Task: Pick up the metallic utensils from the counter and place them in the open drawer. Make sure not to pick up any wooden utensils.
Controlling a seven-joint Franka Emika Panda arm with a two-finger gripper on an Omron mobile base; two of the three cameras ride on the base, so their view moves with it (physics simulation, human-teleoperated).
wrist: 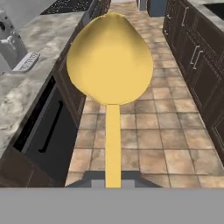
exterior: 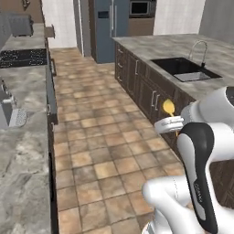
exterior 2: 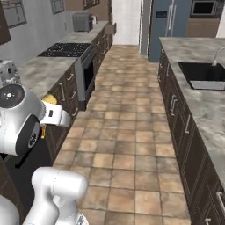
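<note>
1 golden spoon (wrist: 109, 65) fills the hand view's centre, its handle running down into the gripper (wrist: 113, 183), whose jaws hold it. Lower left, the closed black dishwasher front sits beneath the counter (wrist: 17, 92). Released early, it would likely strike the tiled floor (wrist: 144, 148) beyond.

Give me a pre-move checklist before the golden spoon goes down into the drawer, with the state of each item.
1. Right utensil in hand: the golden spoon, shiny yellow, not wooden: ok.
2. Grip secure: the handle runs down to the gripper, whose fingertips are clamped on it: ok.
3. Open drawer is pulled out from the dark cabinets: ok.
4. Spoon over the drawer: it hangs above the tiled floor, far from the opening: not ok.
5. Drawer inside free of obstacles: too far off to see: cannot tell.
</note>
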